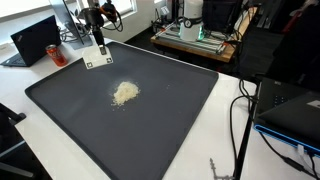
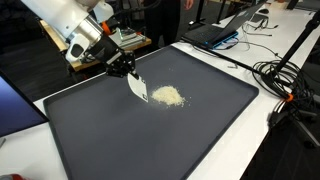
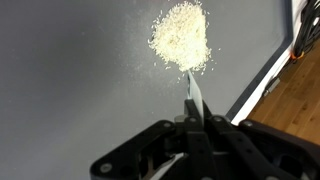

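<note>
A small heap of pale grains point(image 1: 125, 93) point(image 2: 167, 96) point(image 3: 181, 38) lies near the middle of a large dark mat point(image 1: 170, 130) point(image 2: 190, 140) point(image 3: 70, 80). My gripper point(image 1: 98, 47) point(image 2: 124, 70) point(image 3: 190, 122) is shut on a thin white flat scraper point(image 1: 97, 63) point(image 2: 138, 88) point(image 3: 192, 95). The scraper hangs down from the jaws, with its lower edge well above the mat. It is a short way from the heap, toward the mat's far corner. The wrist view shows it edge-on, pointing at the heap.
A black laptop point(image 1: 35, 40) and a red can point(image 1: 57, 55) sit beyond the mat's corner. Cables point(image 1: 243, 110) point(image 2: 285, 80) run along the white table by the mat's edge. Another laptop point(image 2: 225, 28) and equipment point(image 1: 195, 30) stand further back.
</note>
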Robot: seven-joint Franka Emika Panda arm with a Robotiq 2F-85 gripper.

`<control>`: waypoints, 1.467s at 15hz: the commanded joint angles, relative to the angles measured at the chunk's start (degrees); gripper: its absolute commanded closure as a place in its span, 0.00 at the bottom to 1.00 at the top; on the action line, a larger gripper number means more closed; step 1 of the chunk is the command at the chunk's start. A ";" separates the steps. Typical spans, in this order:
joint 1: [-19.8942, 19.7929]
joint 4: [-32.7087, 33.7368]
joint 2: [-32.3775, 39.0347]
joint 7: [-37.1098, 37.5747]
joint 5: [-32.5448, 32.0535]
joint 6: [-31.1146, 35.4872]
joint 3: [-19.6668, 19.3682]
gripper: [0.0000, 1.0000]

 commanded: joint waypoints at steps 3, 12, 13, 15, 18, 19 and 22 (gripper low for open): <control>0.02 -3.69 -1.10 -9.76 8.02 1.21 -1.73 0.99; 9.51 -19.04 -15.77 -17.64 7.84 16.25 -0.23 0.99; 10.79 -20.47 -17.33 -17.27 7.49 18.23 0.12 0.99; 12.64 -23.41 -20.27 -16.04 5.91 22.37 1.58 0.99; 15.31 -27.24 -23.47 -13.38 1.24 27.95 3.71 0.99; 15.92 -28.43 -24.14 -11.35 -1.76 29.42 4.59 0.99; 16.44 -30.47 -24.53 -1.64 -14.51 33.15 7.60 0.99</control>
